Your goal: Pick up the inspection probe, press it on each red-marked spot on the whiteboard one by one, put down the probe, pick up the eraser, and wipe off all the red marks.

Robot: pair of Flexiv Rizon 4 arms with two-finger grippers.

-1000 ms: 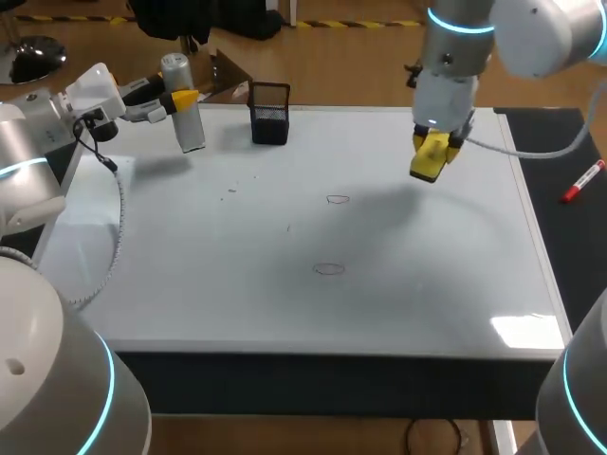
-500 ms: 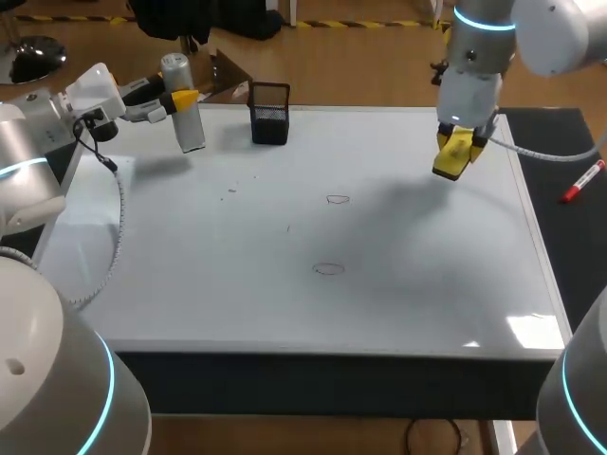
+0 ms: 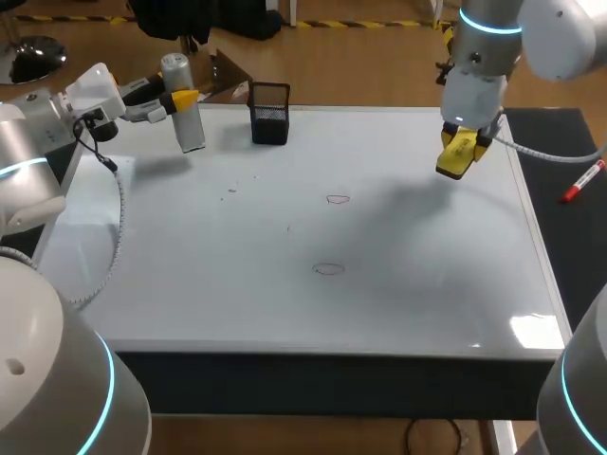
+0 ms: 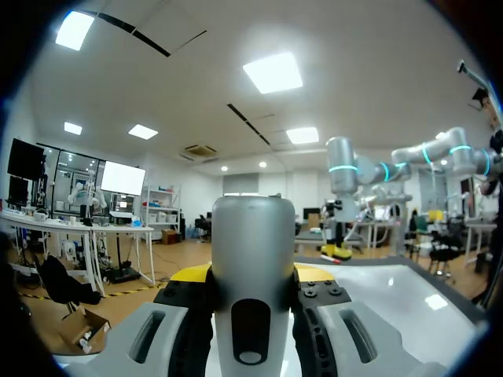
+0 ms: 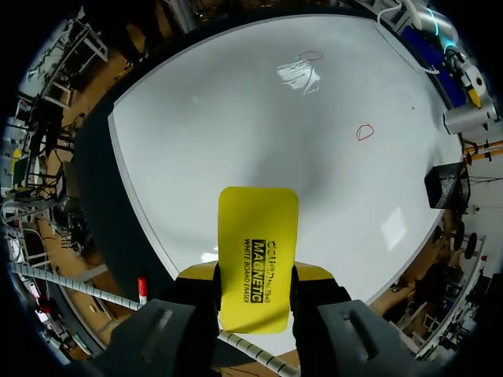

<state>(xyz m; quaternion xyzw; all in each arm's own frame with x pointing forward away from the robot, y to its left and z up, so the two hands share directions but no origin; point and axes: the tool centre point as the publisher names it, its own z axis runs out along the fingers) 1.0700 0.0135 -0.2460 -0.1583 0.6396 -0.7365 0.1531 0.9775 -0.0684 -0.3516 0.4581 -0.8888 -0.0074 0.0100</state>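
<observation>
Left end effector (image 3: 182, 99) (image 4: 251, 276): clamped on the probe (image 3: 188, 121) (image 4: 253, 243), a grey cylinder. The fingers press it from both sides and are open only to the cylinder's width. The probe hangs slightly tilted over the far left corner of the whiteboard (image 3: 285, 313) (image 5: 228, 118). Can't tell whether its lower end touches the surface. From the left wrist, the probe stands straight up between the yellow tips and fills the gap.

Right end effector (image 3: 459, 144) (image 5: 255, 273): closed on the eraser (image 3: 453, 161) (image 5: 258, 236), a flat yellow block gripped across its narrow width. Most of its length sticks out past the fingertips. It sits in the air over the whiteboard's far right area, just inside the right edge and clear of the surface. Its shadow falls on the whiteboard toward the middle.

The whiteboard lies flat on the bench (image 3: 567, 256) and covers most of it. It carries two small red outlined ovals:
- Far red mark (image 3: 338, 199) (image 5: 365, 132): about mid-whiteboard.
- Near red mark (image 3: 329, 269) (image 5: 310, 56): just on the robot's side of the far one.

Both are intact and well apart from the eraser.

A black mesh holder (image 3: 270, 116) (image 5: 442, 185) stands at the whiteboard's far edge, just beside the probe on the side toward the middle. The left arm's cable (image 3: 119, 227) drapes along the whiteboard's left edge.
</observation>
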